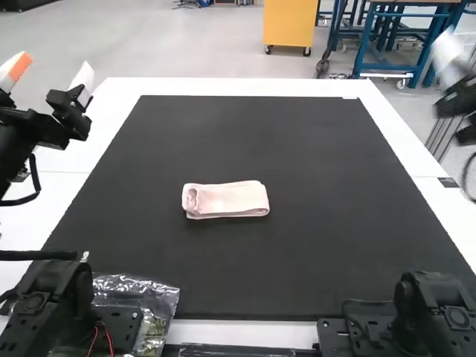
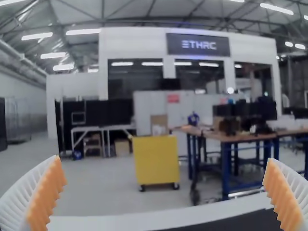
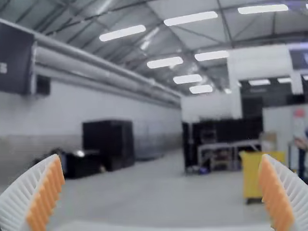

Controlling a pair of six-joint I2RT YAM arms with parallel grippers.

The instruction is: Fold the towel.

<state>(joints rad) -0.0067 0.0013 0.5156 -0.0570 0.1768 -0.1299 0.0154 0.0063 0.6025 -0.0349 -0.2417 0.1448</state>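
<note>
While level, left arm [image 1: 49,128] with jaws apart

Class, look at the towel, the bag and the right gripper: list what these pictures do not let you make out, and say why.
Underside of the towel, high view: hidden by the towel itself.
Its exact number of layers, high view: too small to count.
Right gripper, high view: blurred, cut off by the right edge.
Contents of the plastic bag, high view: obscured by shiny creases; its near end is cut off by the bottom edge.
</note>
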